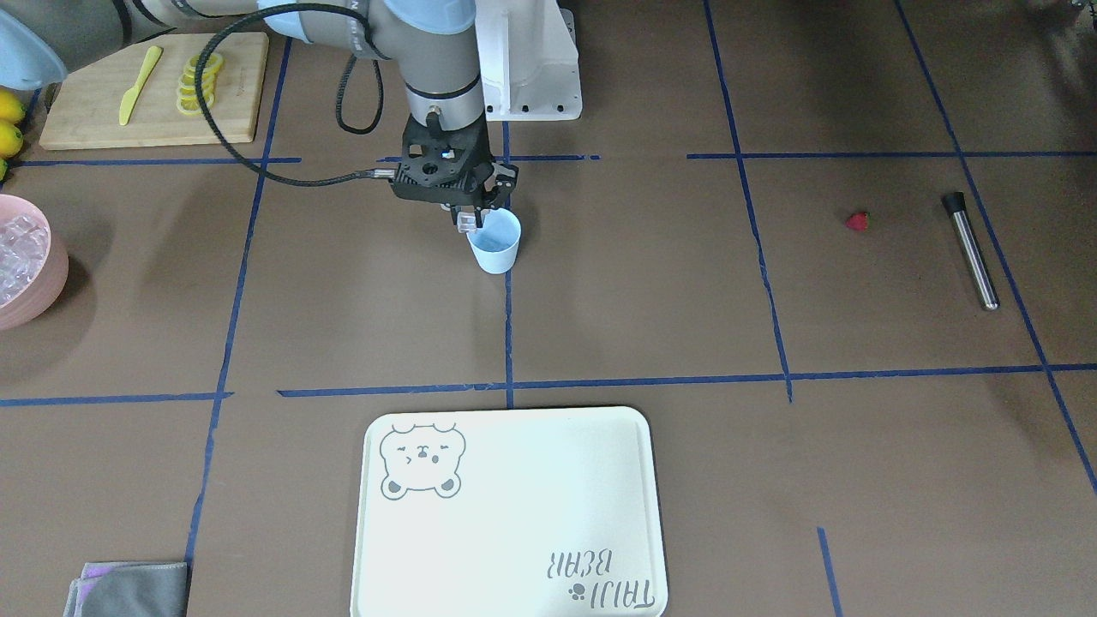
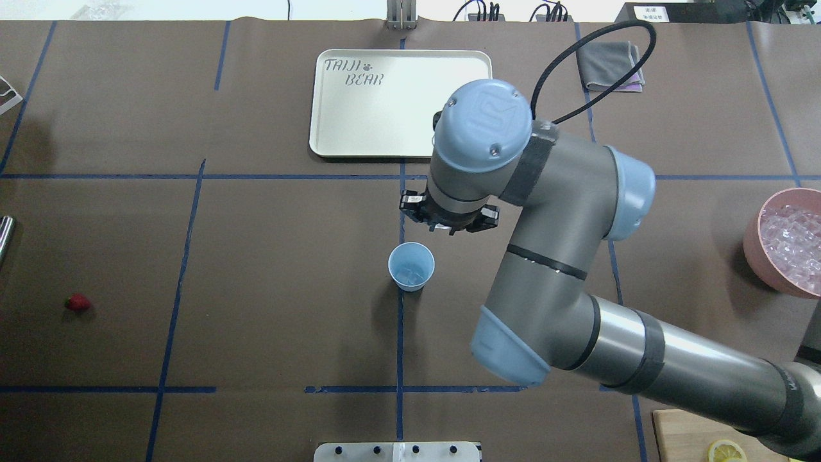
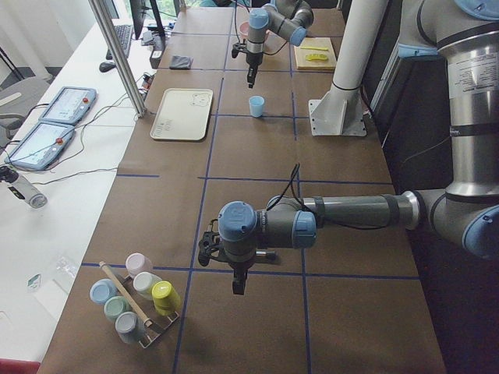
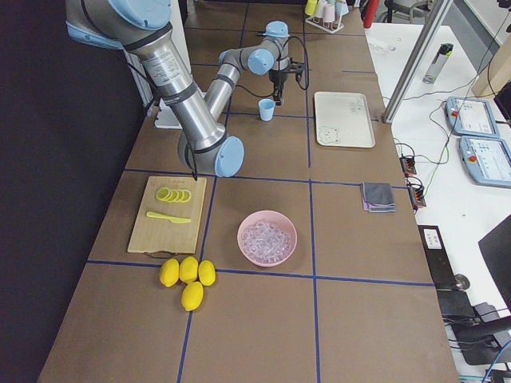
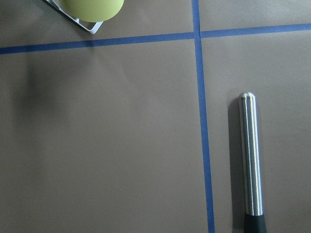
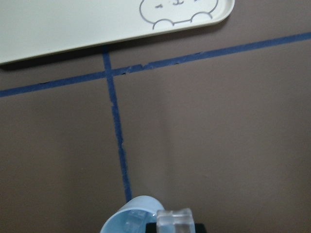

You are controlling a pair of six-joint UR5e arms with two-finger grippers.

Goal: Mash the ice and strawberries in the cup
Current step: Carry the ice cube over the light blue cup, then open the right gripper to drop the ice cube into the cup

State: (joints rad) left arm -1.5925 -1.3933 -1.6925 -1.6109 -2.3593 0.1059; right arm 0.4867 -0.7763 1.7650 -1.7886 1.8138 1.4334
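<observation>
Our right gripper (image 1: 469, 219) pinches an ice cube (image 1: 465, 224) over the rim of the light blue cup (image 1: 497, 245) mid-table, so letting go off-centre could drop it outside; whether the left gripper (image 3: 238, 289) is open, we cannot tell.

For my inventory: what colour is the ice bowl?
The bowl is pink, clearest in the exterior right view.

The right arm (image 2: 551, 212) is grey tubing with pale blue joint caps (image 2: 484, 122), black bands (image 2: 545, 256), a looping black cable (image 2: 654, 42) and a black right gripper (image 1: 467, 221).
</observation>
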